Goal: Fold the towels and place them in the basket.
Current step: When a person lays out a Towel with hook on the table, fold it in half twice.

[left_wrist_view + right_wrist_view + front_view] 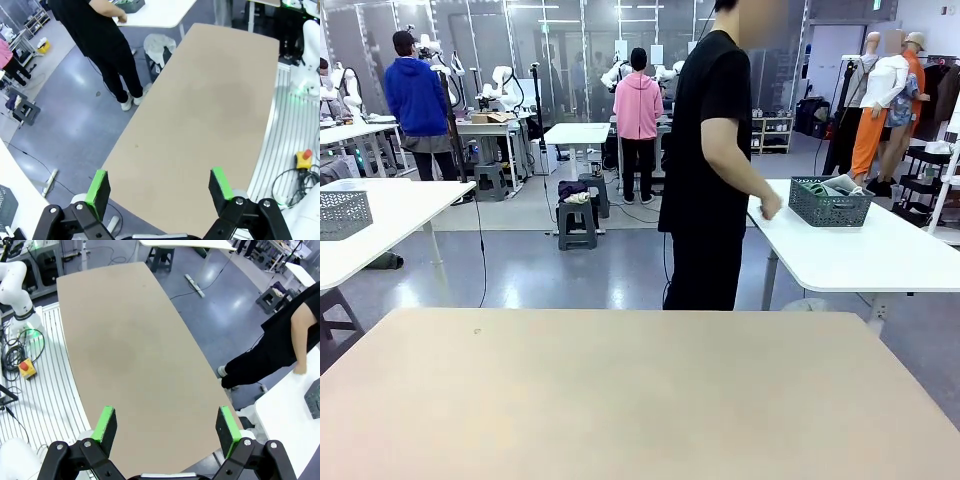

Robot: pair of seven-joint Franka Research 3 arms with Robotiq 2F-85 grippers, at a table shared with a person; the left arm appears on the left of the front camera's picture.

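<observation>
at the far left of the front view stands a left white table (pixel 390 215), and near its edge sits another grey mesh basket (pixel 342 213). the beige table (pixel 620 390) of the robot takes the near part of this view. the left gripper (pixel 159 181) hangs above this table with its jaws wide apart and nothing between them. the right gripper (pixel 166 422) hangs over the same table, spread wide too and holding nothing.

behind the far edge of the beige table stands a person (pixel 710 160) in black clothes, turned to the right, with one hand (pixel 770 207) at the edge of the right white table (pixel 880 260). the basket (pixel 830 205) sits on that white table, just beside the hand and well apart from both grippers. grey floor and part of the white table lie between it and the beige table. its long axis runs left to right in the front view, with the open side up. the towels (pixel 838 185) lie crumpled inside it, one green and one pale grey, and they rise a little over the rim.
</observation>
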